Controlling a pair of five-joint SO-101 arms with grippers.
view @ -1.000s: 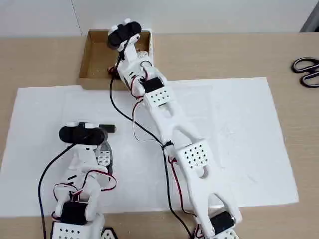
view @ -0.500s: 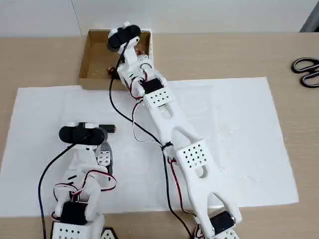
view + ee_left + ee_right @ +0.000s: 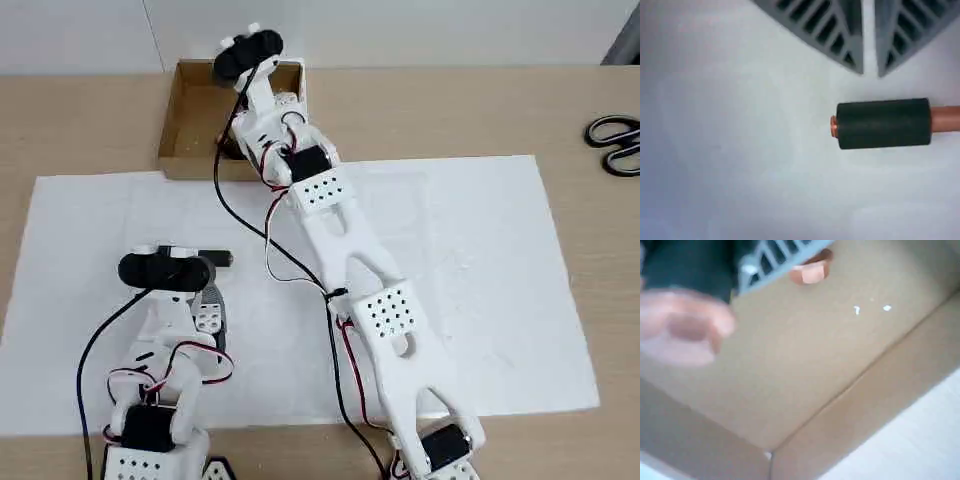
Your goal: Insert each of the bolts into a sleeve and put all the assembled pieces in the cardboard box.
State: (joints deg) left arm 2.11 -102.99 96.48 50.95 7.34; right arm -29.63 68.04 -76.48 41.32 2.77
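Observation:
An assembled piece (image 3: 215,257), a black sleeve (image 3: 883,123) with a copper bolt through it, lies on the white paper. My left gripper (image 3: 869,67) hovers just beside it, fingers nearly together with only a thin slit and nothing between them. It sits at the lower left (image 3: 207,297). My right arm stretches to the cardboard box (image 3: 175,115). Its gripper (image 3: 238,130) points down inside. There a grey finger (image 3: 780,257) presses a dark sleeve (image 3: 690,265) with a blurred copper bolt end (image 3: 682,330). A copper bolt head (image 3: 812,271) shows past the finger, above the box floor (image 3: 805,355).
A large white paper sheet (image 3: 460,280) covers the wooden table. Scissors (image 3: 615,143) lie at the far right edge. The right arm's long body crosses the middle of the sheet diagonally, with cables hanging between the arms.
My right arm's wrist has shifted slightly farther over the box. The left arm and the piece on the paper have stayed still.

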